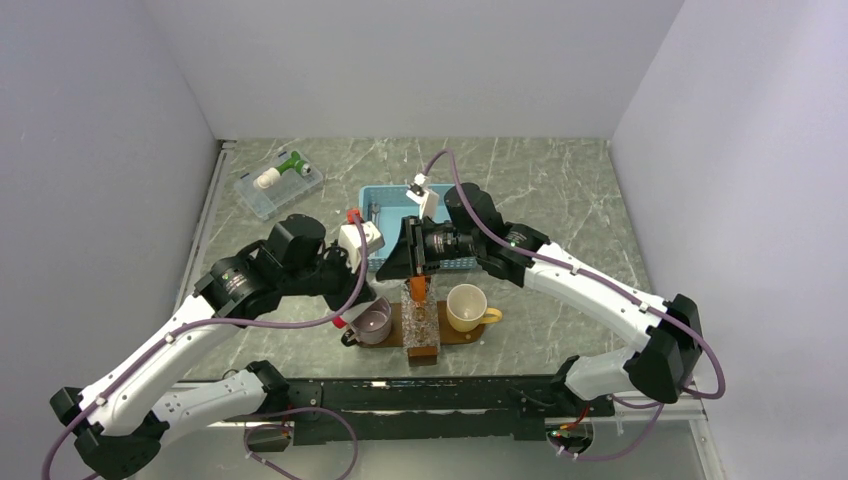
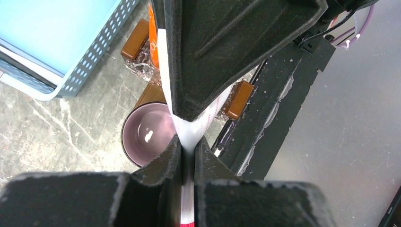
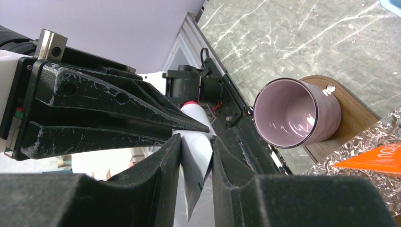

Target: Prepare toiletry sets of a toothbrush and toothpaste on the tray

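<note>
A white tube (image 2: 188,132) with a red end hangs between both arms above the table. My left gripper (image 2: 189,146) is shut on its red-capped end. My right gripper (image 3: 195,139) is shut on its flat crimped end (image 3: 196,161). In the top view the two grippers meet just behind the left end of the tray (image 1: 455,338), a dark-brown board. The orange toothpaste (image 1: 417,290) stands upright in a foil-covered holder (image 1: 421,340) at the tray's middle. A purple cup (image 3: 295,113) sits on the tray's left end. No toothbrush shows in any view.
A yellow cup (image 1: 467,307) stands on the tray's right end. A light-blue slotted basket (image 1: 395,205) lies just behind the tray, under the right wrist. A clear plastic box (image 1: 255,195) holding a green and white item sits at the back left. The black base rail (image 2: 283,94) runs along the table's near edge.
</note>
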